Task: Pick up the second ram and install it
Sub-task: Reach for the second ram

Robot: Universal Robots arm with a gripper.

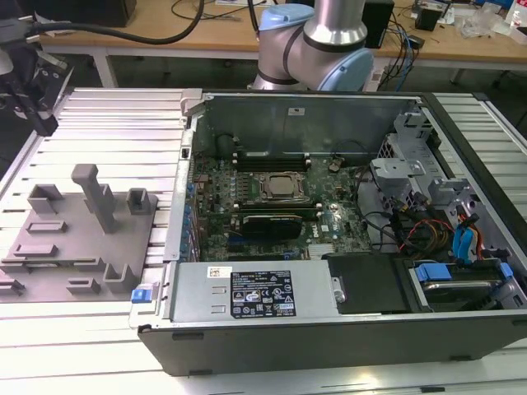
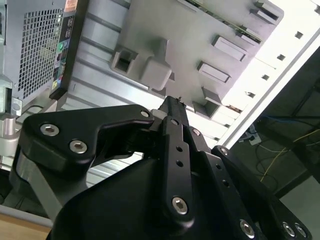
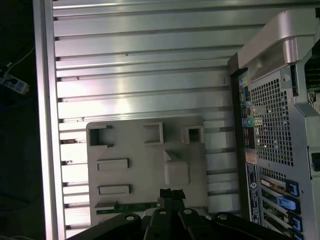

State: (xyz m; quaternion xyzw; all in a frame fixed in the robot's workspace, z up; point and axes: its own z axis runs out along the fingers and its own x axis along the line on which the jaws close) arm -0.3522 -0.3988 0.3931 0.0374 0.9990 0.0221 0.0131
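Observation:
The second ram point(image 3: 127, 205) is a thin green strip lying along one edge of the grey block fixture point(image 3: 145, 175) in the first wrist view. My gripper point(image 3: 170, 193) hangs high above the fixture with its black fingertips pressed together and nothing between them. The second wrist view has the same fingertips point(image 2: 172, 102) together above the fixture point(image 2: 165, 35). In the exterior view the fixture point(image 1: 82, 247) sits on the ribbed table at the exterior view's left. My black gripper point(image 1: 41, 123) hangs beyond the fixture's far left corner.
The open computer case point(image 1: 329, 329) lies at the exterior view's right, beside the fixture, with its motherboard point(image 1: 272, 206), drive cage and cables exposed. A tall post point(image 1: 99, 197) and several blocks rise from the fixture. The arm's base point(image 1: 313, 41) stands behind the case.

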